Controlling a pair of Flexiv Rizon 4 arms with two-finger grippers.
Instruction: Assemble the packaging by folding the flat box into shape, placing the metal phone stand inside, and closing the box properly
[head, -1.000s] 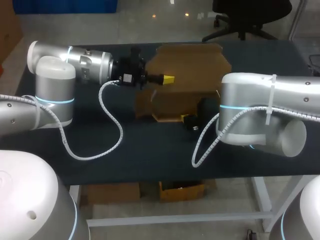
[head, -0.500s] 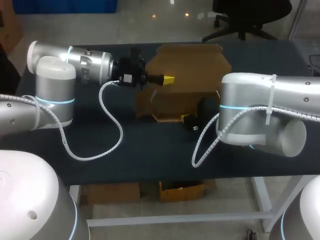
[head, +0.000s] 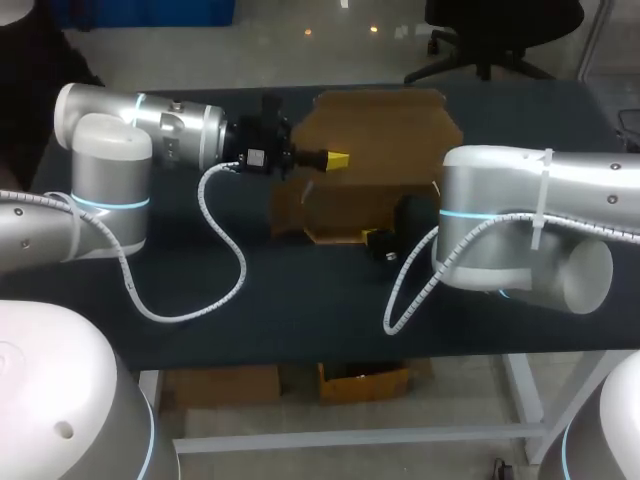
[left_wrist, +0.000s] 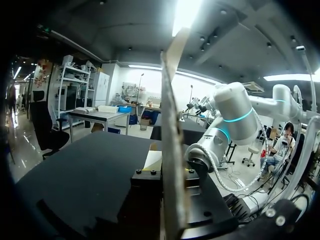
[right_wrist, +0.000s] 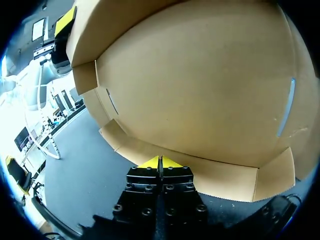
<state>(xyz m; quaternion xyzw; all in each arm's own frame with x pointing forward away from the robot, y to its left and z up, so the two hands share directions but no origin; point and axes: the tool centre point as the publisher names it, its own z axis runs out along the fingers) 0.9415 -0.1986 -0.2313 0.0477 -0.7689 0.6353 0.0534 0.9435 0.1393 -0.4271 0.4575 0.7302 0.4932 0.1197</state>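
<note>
Brown cardboard box stands half-folded, lid raised.

Overhead and close wrist views seemingly share box.

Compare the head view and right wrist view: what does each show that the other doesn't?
Head view only: the left arm and right arm together, both cut off by the picture's edges, over the black table.
Right wrist view only: the right gripper, tips pressed together at the low front wall of the cardboard box, plus two slits in the inner face of the raised lid.
Both: the open cardboard box with its lid raised, and the left gripper holding the lid's edge.
</note>
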